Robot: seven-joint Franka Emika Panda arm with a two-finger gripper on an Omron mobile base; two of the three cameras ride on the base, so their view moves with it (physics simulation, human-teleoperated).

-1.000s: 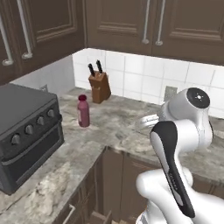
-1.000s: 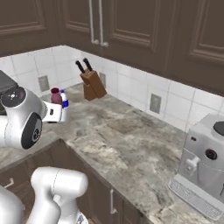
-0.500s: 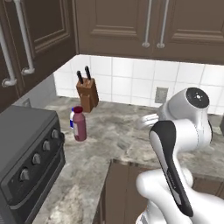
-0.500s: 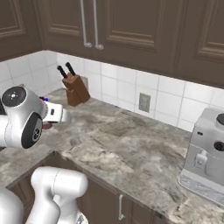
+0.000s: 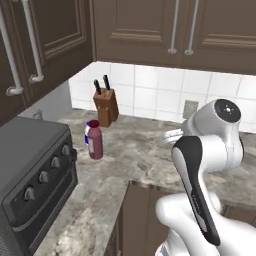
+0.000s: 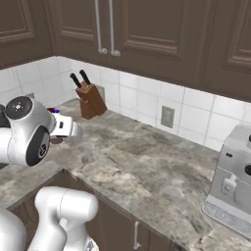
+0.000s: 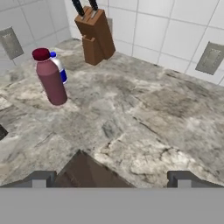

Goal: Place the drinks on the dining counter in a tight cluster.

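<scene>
While the jaws [image 7: 109, 177] were held wide and empty above the marbled bench [image 7: 144, 127], the maroon bottle [image 7: 50, 77] was seen upright well ahead and to their left, the white blue-capped bottle [image 7: 60, 69] just behind it, the knife block [image 7: 94, 36] farther back.

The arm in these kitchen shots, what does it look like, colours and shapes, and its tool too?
The arm is glossy white with rounded, bulbous links, a dark band running along one link, and dark grey circular caps at the joints. In the right base view a joint cap carries a small pale centre mark. The tool ends in two small, dark, blocky fingertips. No cables are visible.
</scene>
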